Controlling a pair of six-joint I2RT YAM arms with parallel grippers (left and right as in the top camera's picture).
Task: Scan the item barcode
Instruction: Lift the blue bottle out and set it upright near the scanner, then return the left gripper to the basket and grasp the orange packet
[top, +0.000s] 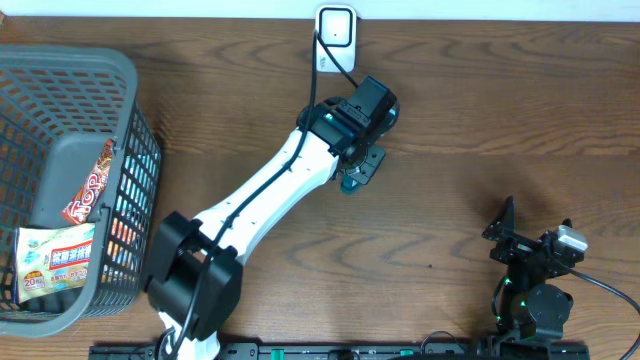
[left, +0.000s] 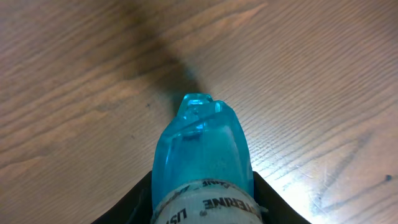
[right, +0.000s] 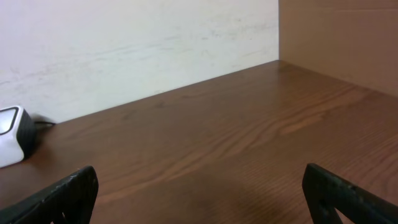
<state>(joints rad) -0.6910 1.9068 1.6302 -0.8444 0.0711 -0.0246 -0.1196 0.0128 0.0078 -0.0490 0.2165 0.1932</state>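
Left gripper (left: 202, 202): partly closed, clamped on teal bottle (left: 199, 146). Black fingers (left: 127, 205) pressed against either side of the lower body, at the white label band. Letters "ERINE" legible on the band, remainder cut off. Bottle wedged between the fingers and projecting well past the fingertips, narrow translucent end farthest out. Wooden table (left: 74, 74) beyond and beneath that end; contact with the surface not determinable. Dark shadow on the wood just ahead of the bottle tip.

Overhead: same gripper at the end of long white arm (top: 270, 190), stretched diagonally toward the far table edge. Only a small teal patch of the bottle visible by the fingers. White scanner (top: 336, 27) ahead of the fingers, near but apart from them, at the far edge by the wall. Black cord (top: 335, 60) from the arm looping by the scanner and back toward the gripper.

Right gripper (right: 199, 186): spread wide, nothing between the fingers. Two black fingertips (right: 68, 196) at the lower corners of the wrist view, well apart. Bare wood between and ahead of them. Scanner far out beyond the fingertip at frame left, cut by the frame edge, against a pale wall. Brown panel (right: 339, 37) beyond the other fingertip.

Grey wire basket (top: 120, 75) well away from both sets of fingers, on the left arm's side. Two snack packets (top: 88, 185) inside.
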